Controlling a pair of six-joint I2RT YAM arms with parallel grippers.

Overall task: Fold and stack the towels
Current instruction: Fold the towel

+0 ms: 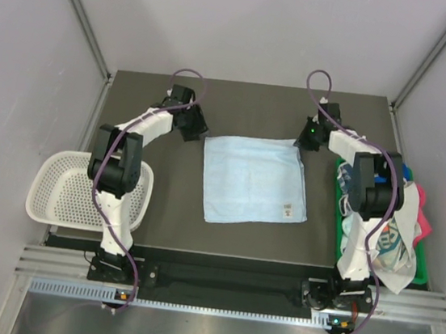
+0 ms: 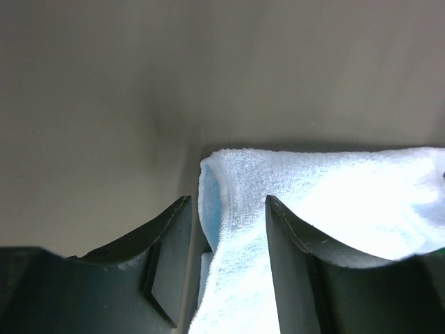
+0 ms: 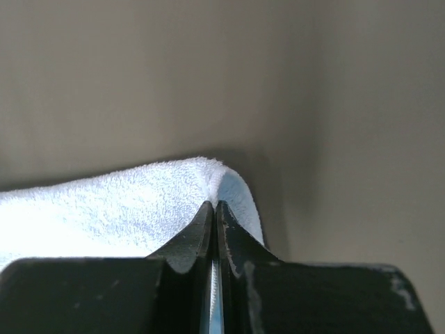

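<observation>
The pale blue towel (image 1: 254, 179) lies spread flat in the middle of the dark table (image 1: 166, 233), roughly square, with a small label (image 1: 288, 210) near its near right corner. Its near edge runs slightly askew to the table's near edge.

At the towel's far right corner the right gripper (image 3: 212, 206) has its fingers pressed together on the terry, pinching a small peak of cloth that rises just above the tips. At the far left corner the left gripper (image 2: 227, 203) has its fingers spread; the rolled corner of the towel lies in the gap between them, with open space showing on the left side of the cloth, so nothing is clamped there.

Both arms reach from the near edge to the far side of the towel, one on each flank.

On the right edge of the table a heap of other towels (image 1: 397, 241) sits in a green tray (image 1: 420, 269), with printed white on top and pink and royal blue showing behind. On the left a white mesh basket (image 1: 61, 192) overhangs the table's edge.
</observation>
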